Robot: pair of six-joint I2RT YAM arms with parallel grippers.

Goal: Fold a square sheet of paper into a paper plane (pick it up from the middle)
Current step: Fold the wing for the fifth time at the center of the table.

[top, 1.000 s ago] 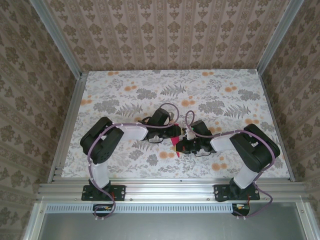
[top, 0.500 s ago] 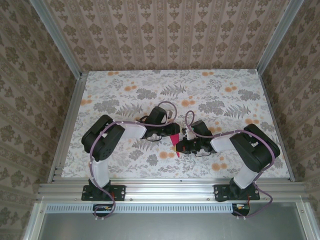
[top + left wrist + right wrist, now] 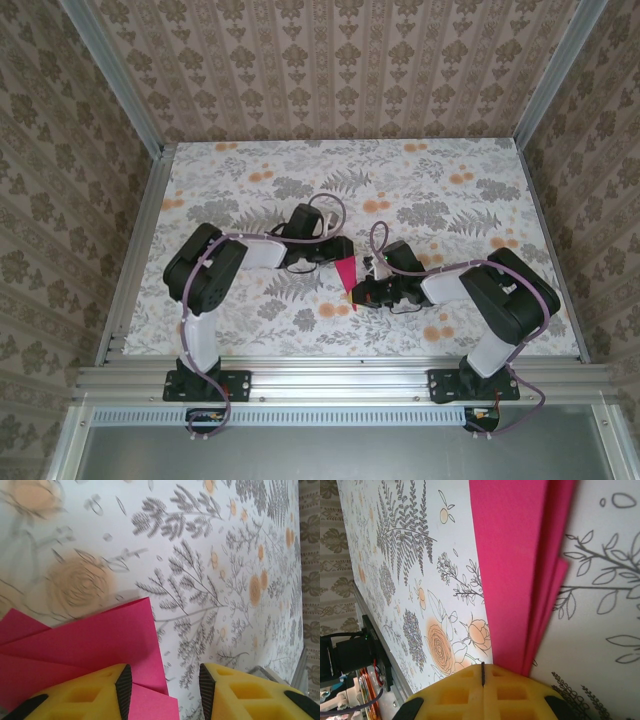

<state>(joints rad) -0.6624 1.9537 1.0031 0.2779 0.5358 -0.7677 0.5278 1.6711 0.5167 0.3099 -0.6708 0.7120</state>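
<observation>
Left fingers [image 3: 120,690], yellow with black pads, parted, with a strip of tabletop [image 3: 210,555] and a corner of pink paper [image 3: 90,640] visible in the gap. From the left wrist: folded pink paper lying flat on the flowered cloth, several straight-edged layers fanned out, spreading under the left-hand finger and reaching partway into the gap, gripped by neither pad. Right fingers [image 3: 482,680], also yellow, pressed together with only a thin dark seam between. From the right wrist: the same pink paper [image 3: 515,555] as a long, narrowing stack of at least three layers, running away from the fingertips, narrow end tucked behind the fingertips just to one side of the seam; pinched or merely touched, impossible to tell. From above: two black-and-white arms bent inward from bases at the near edge, meeting near the middle of the tabletop [image 3: 450,190]. Left fingers [image 3: 335,250] just at the far left side of the paper, right fingers [image 3: 362,292] at its near right side. Pink paper [image 3: 347,272] as a small pointed shape between the two, tip pointing near, roughly central from left to right and a little nearer than the middle of the tabletop. White cloth printed with grey ferns and orange flowers across the whole tabletop. Patterned beige wallpaper [image 3: 330,70] on the left, far and right sides. Aluminium rails [image 3: 330,378] along the near edge.
</observation>
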